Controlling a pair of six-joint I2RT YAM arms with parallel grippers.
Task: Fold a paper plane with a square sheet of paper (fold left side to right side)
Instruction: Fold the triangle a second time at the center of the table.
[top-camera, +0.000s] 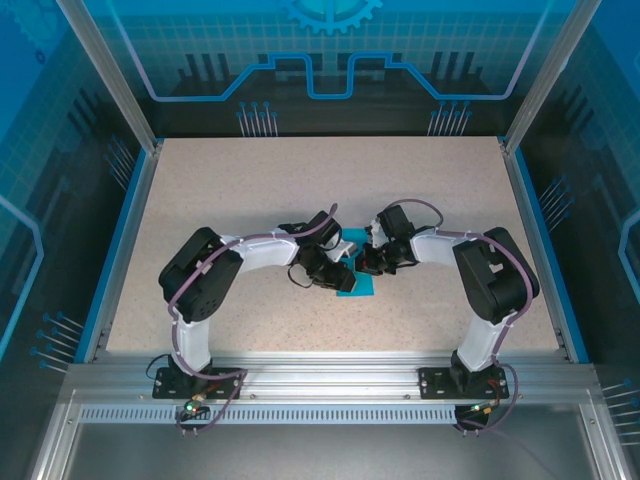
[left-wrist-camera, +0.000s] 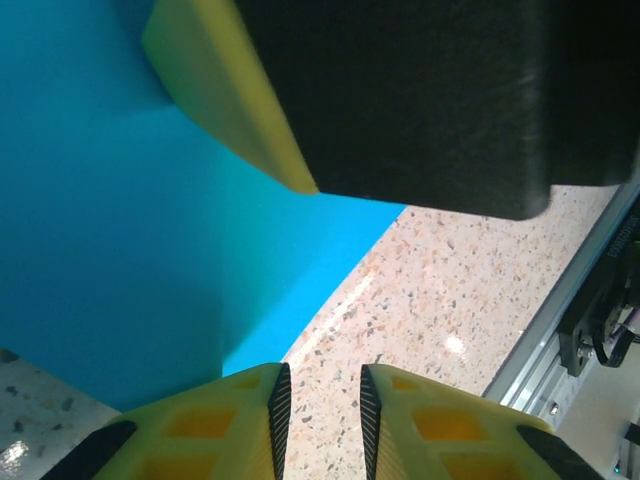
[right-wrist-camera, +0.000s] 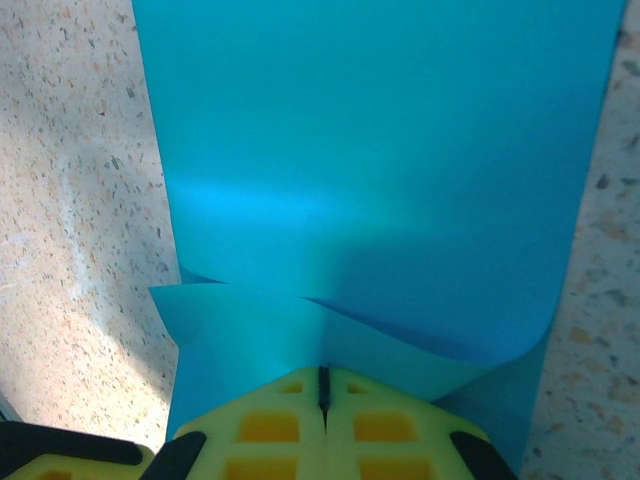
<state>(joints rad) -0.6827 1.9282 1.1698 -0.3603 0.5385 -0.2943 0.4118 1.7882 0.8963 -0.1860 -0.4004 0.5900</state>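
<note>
Right gripper (right-wrist-camera: 322, 388): clenched tight, its fingertips meeting on the middle of the square sheet of paper (right-wrist-camera: 380, 150). The paper curls up into them and looks pinched.
Left gripper (left-wrist-camera: 320, 410): slightly parted and grasping nothing; bare table (left-wrist-camera: 450, 290) shows between the pads.
Sheet: spreads ahead of the right jaws in two loose layers, and lies just beside the left jaws, not touching them.
Risk: the fold is bowed and uncreased, so a pull from the pinch could drag or skew the sheet.
Hidden: the sheet's far edge is cut off, and from above the arms cover most of it. I can't judge the edge alignment.
</note>
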